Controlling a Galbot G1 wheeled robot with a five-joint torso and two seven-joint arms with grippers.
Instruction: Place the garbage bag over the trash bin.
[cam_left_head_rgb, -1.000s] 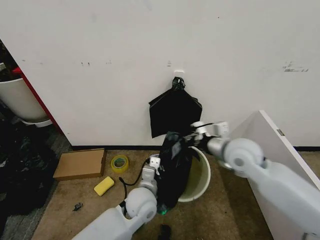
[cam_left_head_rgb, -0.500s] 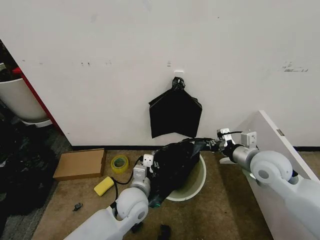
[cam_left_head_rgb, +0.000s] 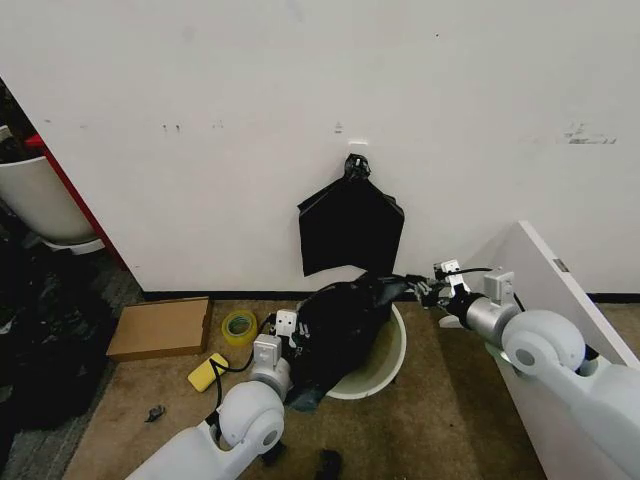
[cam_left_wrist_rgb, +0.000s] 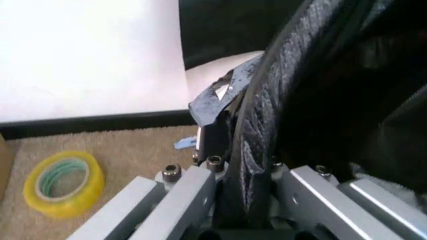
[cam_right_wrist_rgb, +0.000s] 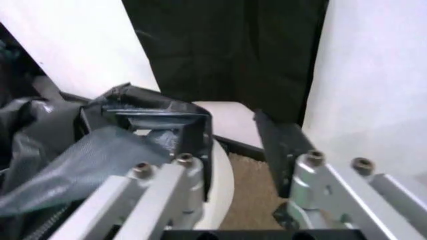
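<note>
Room: white wall, tan carpet.
Garbage bag (cam_left_head_rgb: 340, 322): draped over the trash bin (cam_left_head_rgb: 378, 368), its 9 o'clock side.
Left end effector (cam_left_head_rgb: 292, 338): clamped on bag.
Right end effector (cam_left_head_rgb: 420, 290): jaws parted, bag film snagged on one finger, at 2 o'clock.

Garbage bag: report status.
Left gripper shut on garbage bag at trash bin's left side. Right gripper open, bag edge draped on one finger. Bag spread across bin mouth, near rim uncovered.

A yellow tape roll (cam_left_head_rgb: 239, 327), cardboard box (cam_left_head_rgb: 160, 328) and yellow sponge (cam_left_head_rgb: 207, 372) lie on the carpet.
</note>
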